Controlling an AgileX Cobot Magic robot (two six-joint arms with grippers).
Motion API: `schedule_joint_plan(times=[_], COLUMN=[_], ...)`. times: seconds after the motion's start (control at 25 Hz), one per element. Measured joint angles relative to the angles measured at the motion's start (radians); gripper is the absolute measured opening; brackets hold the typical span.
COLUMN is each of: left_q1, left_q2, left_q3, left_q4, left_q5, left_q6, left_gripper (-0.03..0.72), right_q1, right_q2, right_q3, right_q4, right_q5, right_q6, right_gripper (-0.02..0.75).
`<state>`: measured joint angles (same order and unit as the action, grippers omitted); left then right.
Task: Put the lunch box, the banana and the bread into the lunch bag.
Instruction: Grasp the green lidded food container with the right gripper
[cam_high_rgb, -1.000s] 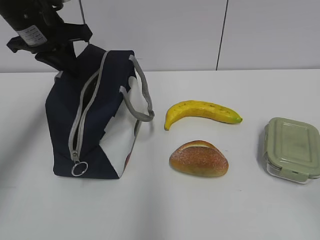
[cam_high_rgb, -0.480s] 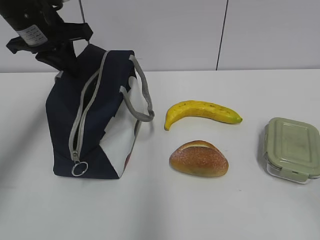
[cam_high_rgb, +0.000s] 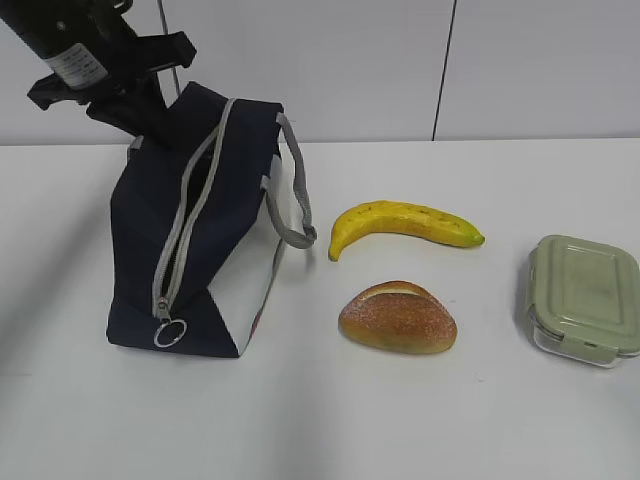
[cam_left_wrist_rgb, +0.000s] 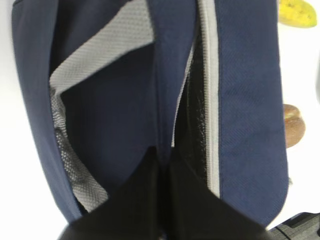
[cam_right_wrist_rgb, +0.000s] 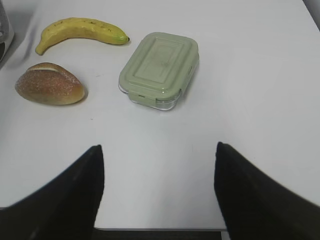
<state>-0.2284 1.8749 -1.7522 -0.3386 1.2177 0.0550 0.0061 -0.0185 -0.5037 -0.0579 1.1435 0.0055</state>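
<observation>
Left claw (cam_left_wrist_rgb: 162, 165) clenched on the lunch bag (cam_high_rgb: 200, 240) edge, right claw (cam_right_wrist_rgb: 157, 187) released; banana (cam_high_rgb: 405, 225), bread (cam_high_rgb: 398, 318) and lunch box (cam_high_rgb: 583, 298) all unpacked on the table (cam_high_rgb: 400, 420)

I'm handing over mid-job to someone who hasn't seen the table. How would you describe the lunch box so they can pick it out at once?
Start from the tall navy lunch bag at the left of the white table, and go right past the banana and the bread. The lunch box lies alone near the right edge. It is the only flat, rectangular thing there: sage-green lid with rounded corners over a clear base.
</observation>
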Motion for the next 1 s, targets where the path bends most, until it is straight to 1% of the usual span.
schedule_joint_plan(times=[0.16,0.44,0.76,1.0], left_q1=[0.000,0.000,0.000,0.000], left_q2=[0.000,0.000,0.000,0.000], left_q3=[0.000,0.000,0.000,0.000], left_q4=[-0.036,-0.069,-0.080,-0.081], left_q5=[-0.014,-0.033,-0.036,-0.036], left_q6=[0.000,0.000,0.000,0.000], left_gripper=[0.001,0.001,0.001,0.001], right_q1=[0.000,0.000,0.000,0.000], right_q2=[0.000,0.000,0.002,0.117], right_q3=[0.000,0.000,-0.003,-0.063], right_q4=[0.000,0.016,0.042,0.048], right_q5=[0.000,0.000,0.000,-0.046], right_q6=[0.000,0.000,0.000,0.002], right_gripper=[0.512,0.511,0.512,0.512])
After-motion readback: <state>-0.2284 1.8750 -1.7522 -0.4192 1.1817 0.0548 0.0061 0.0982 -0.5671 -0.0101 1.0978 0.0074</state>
